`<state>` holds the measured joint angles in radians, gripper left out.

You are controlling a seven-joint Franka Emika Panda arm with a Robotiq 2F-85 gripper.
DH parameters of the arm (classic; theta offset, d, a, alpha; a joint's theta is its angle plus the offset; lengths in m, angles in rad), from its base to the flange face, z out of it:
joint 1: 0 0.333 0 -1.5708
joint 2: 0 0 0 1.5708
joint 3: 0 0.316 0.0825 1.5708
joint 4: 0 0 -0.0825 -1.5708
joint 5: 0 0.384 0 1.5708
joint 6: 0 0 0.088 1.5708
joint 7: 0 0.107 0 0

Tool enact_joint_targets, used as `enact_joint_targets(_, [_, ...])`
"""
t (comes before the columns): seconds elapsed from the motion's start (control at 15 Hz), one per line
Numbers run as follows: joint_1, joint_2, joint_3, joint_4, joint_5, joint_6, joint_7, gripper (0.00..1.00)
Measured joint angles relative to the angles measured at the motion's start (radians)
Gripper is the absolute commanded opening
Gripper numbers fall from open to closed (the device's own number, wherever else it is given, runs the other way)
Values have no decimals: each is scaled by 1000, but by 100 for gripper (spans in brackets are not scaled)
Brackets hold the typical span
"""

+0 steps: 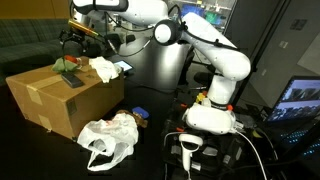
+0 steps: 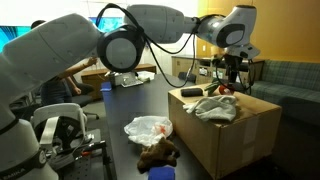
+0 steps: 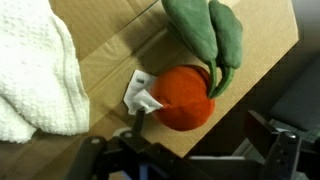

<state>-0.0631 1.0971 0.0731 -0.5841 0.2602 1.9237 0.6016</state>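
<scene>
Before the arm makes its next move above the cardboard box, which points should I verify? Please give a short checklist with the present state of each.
1. Is the gripper open? Ok, its jaws stand wide apart in the wrist view.
2. Is anything held? Ok, the orange plush toy lies on the cardboard box.
3. Is the toy's white tag free of the fingers? Cannot tell, a dark part of the gripper is very near it.
4. Is the white cloth apart from the toy? Ok.
5. Is the toy away from the box edge? Not ok, it lies close to the edge.
</scene>
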Motion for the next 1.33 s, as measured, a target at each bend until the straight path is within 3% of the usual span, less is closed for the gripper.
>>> enact_joint_targets(0.2, [8, -24, 1, 2, -2, -24, -20, 100])
enact_joint_targets(0.6, [26, -128, 1, -80, -24, -244, -228, 100])
enact_joint_targets(0.93, [24, -230, 10, -273, -19, -299, -401, 100])
enact_joint_targets(1.33, [9, -344, 46, -562, 52, -300, -498, 100])
